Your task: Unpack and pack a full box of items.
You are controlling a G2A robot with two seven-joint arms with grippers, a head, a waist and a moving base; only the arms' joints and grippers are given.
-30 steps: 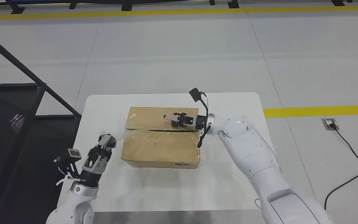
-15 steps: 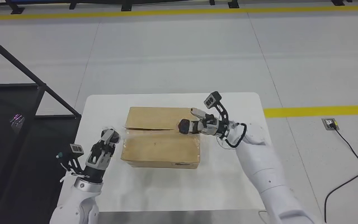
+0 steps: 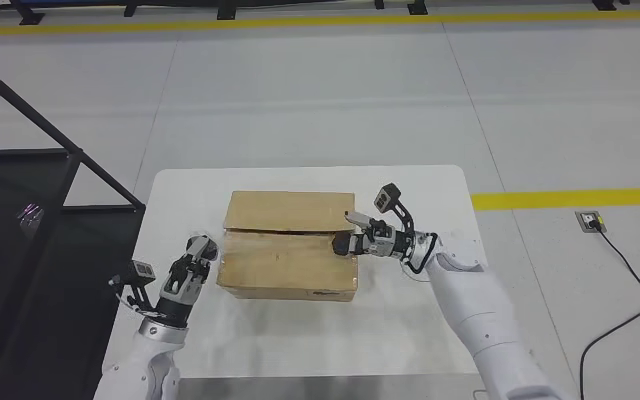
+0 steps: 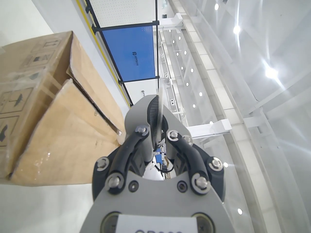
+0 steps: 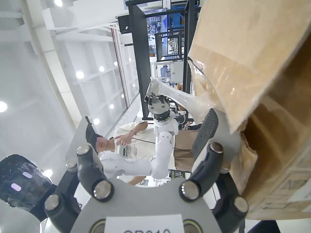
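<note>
Box point(image 3: 285, 262) sits mid-counter point(image 3: 420, 320), top flaps down, nothing unpacked. Right pincer point(image 3: 348, 230) is spread at the flap seam, box's 3 o'clock end. Left pincer point(image 3: 200, 247) is pressed together just off the 8 o'clock corner. Judgement: opening stage only; unpacking and repacking remain.

Flaps point(image 3: 288, 212) across box point(image 3: 270, 291) top

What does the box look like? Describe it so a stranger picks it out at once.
On the white table, look between the left pincer and the right pincer. The box lies there, the only brown cardboard thing, its two top flaps split by one long seam.
</note>
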